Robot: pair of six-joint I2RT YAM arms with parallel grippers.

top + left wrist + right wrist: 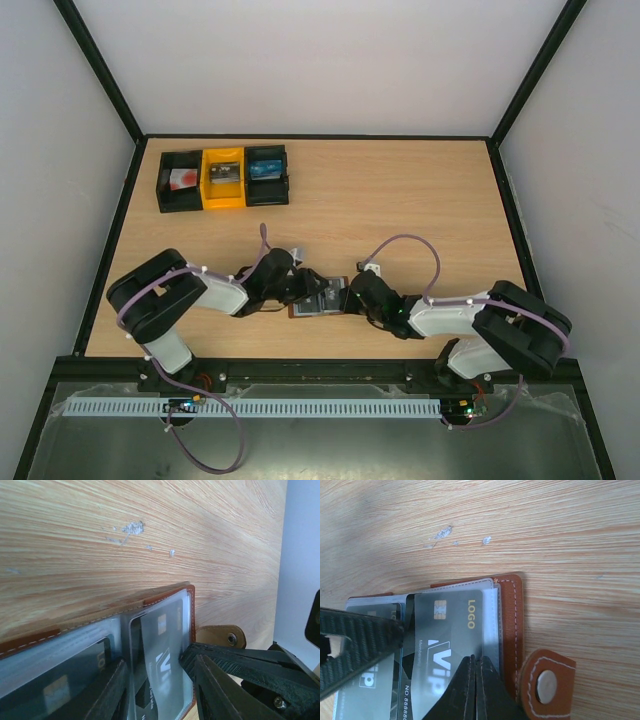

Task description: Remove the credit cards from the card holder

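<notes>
now right gripper (476,666) pinches black card (451,625) (wallet (512,611) open)

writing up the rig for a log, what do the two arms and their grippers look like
Both the left arm and right arm have bulky black joint housings and white link covers. A thin lilac cable loops loosely along each. The left gripper and right gripper are matt black plastic, with tapering fingers showing a fine ribbed texture. No markings are legible.
</notes>
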